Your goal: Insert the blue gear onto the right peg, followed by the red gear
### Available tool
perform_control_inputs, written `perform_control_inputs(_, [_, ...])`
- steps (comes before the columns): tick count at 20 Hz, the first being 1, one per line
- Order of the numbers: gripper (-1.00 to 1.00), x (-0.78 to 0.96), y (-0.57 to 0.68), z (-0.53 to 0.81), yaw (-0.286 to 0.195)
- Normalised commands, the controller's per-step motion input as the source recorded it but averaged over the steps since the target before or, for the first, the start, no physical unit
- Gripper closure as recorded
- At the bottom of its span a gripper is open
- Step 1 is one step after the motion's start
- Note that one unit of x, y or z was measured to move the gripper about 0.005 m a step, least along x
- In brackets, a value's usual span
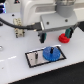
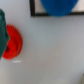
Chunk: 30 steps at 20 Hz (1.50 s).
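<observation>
The blue gear (image 1: 50,53) lies flat on the grey black-rimmed plate (image 1: 33,61), on the plate's half toward the exterior view's right, fitted on the right peg. The other thin dark peg (image 1: 36,55) stands bare. The red gear (image 1: 63,38) rests on the white table just beyond the plate. My gripper (image 1: 55,35) hangs low with its jaws apart, one green finger (image 1: 67,33) right beside the red gear. In the wrist view a green finger (image 2: 2,30) partly covers the red gear (image 2: 13,42). The blue gear (image 2: 59,6) and the plate's rim (image 2: 33,10) show at the frame's edge.
A pale box with sockets (image 1: 19,31) and dark cables (image 1: 10,23) sit on the exterior view's left behind the plate. The white table (image 1: 70,65) ends at an edge near the bottom of the exterior view.
</observation>
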Motion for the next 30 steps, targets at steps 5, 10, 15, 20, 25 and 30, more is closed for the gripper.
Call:
perform_control_inputs(5, [-1.00,-0.49,0.51,0.03,0.000])
perform_control_inputs(10, [-1.00,-0.55,0.50,0.03,0.000])
perform_control_inputs(15, [-1.00,-0.64,0.29,-0.06,0.000])
perform_control_inputs(20, [-1.00,0.29,-0.04,0.02,0.000])
perform_control_inputs(25, [-1.00,0.53,-0.11,0.03,0.000])
perform_control_inputs(30, [-1.00,0.51,-0.05,0.00,0.000])
